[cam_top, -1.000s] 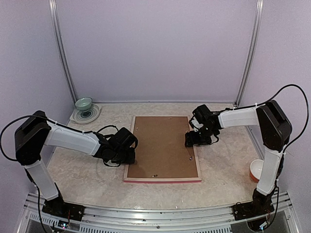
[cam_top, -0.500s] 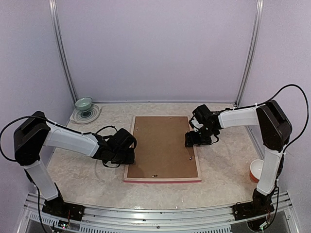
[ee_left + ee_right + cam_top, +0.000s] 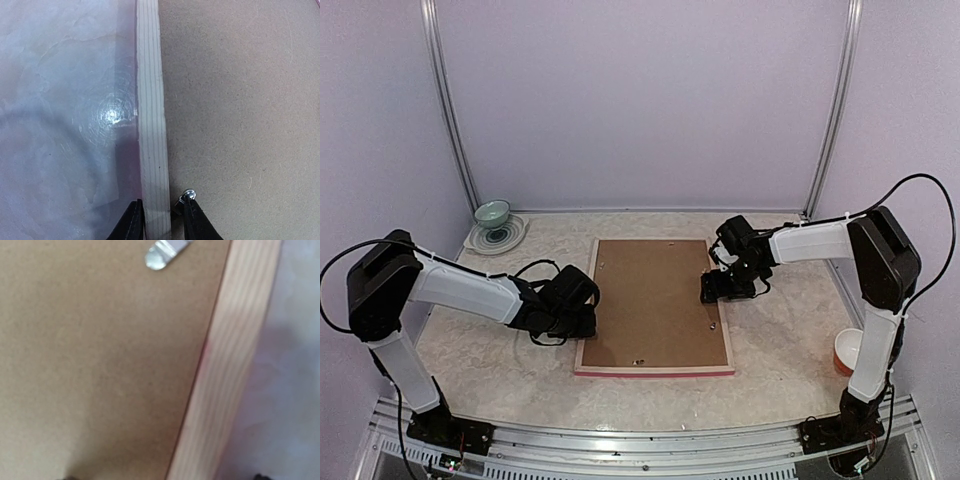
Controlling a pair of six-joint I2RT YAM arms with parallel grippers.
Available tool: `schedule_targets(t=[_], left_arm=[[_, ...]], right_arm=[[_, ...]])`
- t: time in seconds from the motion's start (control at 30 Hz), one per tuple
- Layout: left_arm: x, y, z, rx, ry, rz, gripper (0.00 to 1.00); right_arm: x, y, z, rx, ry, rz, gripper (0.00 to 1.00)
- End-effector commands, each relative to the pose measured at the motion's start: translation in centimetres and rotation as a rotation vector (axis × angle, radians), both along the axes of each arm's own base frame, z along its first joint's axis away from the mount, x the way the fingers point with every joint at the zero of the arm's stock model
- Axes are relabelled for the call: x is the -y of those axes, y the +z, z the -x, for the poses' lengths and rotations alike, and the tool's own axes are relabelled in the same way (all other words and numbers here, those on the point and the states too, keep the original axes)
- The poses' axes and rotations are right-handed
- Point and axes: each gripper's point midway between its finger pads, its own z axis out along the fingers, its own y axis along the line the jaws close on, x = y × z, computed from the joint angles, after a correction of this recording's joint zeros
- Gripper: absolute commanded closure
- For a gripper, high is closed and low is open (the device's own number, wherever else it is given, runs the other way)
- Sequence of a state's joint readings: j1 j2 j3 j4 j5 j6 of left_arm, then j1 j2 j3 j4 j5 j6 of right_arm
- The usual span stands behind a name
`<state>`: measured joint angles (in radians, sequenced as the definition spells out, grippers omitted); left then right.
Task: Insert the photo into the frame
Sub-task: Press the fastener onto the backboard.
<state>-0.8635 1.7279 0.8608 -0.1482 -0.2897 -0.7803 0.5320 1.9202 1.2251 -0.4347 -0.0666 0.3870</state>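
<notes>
The frame point(image 3: 655, 371) lies face down in the middle of the table, pale wood back up, with a brown backing board point(image 3: 655, 300) filling it. The photo is hidden from every view. My left gripper point(image 3: 582, 318) is low at the frame's left rail point(image 3: 150, 100). Its jaws straddle that rail point(image 3: 161, 220). The left finger lies against the wood, and a small gap with a metal tab point(image 3: 188, 194) separates the right finger from it. My right gripper point(image 3: 712, 290) stands wide open over the right rail point(image 3: 235, 365), its fingertips just showing at the bottom corners of the right wrist view.
A green bowl point(image 3: 492, 212) stands on a patterned plate point(image 3: 500, 240) at the back left. An orange and white cup point(image 3: 847, 352) sits by the right arm's column. Another metal tab point(image 3: 162, 252) lies on the backing board near the right rail. Walls close in on three sides.
My left gripper's jaws have narrowed around the left rail, and its arm has shifted slightly. The right arm and the frame have not moved.
</notes>
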Motion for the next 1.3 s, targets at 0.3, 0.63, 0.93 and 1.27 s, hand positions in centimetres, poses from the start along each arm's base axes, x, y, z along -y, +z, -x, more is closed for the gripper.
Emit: schedule_targets(t=[0.3, 0.63, 0.93, 1.27], left_arm=[[-2.0, -3.0, 2.0, -0.096, -0.008, -0.071, 0.81], [-2.1, -2.9, 2.1, -0.097, -0.004, -0.065, 0.83], [-1.8, 0.8, 0.3, 0.000, -0.021, -0.079, 0.54], [-1.0, -0.2, -0.5, -0.034, -0.113, -0.098, 0.55]], right_arm=[[0.4, -0.9, 0.9, -0.028, -0.006, 0.005, 0.20], [0.4, -0.9, 1.0, -0.029, -0.006, 0.004, 0.20], [0.4, -1.1, 1.0, -0.032, -0.004, 0.001, 0.20], [0.5, -1.4, 1.2, -0.034, -0.004, 0.008, 0.20]])
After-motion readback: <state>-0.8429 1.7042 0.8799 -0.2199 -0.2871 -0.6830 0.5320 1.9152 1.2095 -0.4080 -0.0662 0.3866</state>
